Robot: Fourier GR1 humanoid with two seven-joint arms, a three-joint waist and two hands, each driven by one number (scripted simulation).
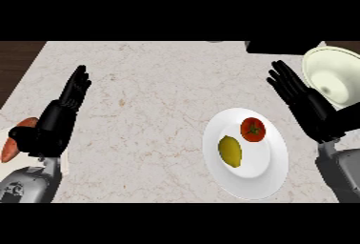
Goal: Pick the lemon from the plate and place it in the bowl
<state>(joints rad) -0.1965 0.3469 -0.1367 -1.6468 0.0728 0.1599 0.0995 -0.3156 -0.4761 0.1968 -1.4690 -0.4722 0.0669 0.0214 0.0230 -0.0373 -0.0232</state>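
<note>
A white plate point(246, 183) sits near the front edge of the marble tabletop point(147, 95), toward the right front corner. The lemon point(230, 151) lies on the plate's left half; a tomato point(252, 129) rests just beside it, farther back. An orange-red item point(14, 140), partly hidden, lies at the left edge behind the left forearm. The left hand point(67, 102) is above the left side, fingers straight and released, holding nothing. The right hand point(302, 97) is beyond the plate, fingers likewise extended and holding nothing. The cream bowl point(336, 76) stands at the far right corner, just beside the right hand.
</note>
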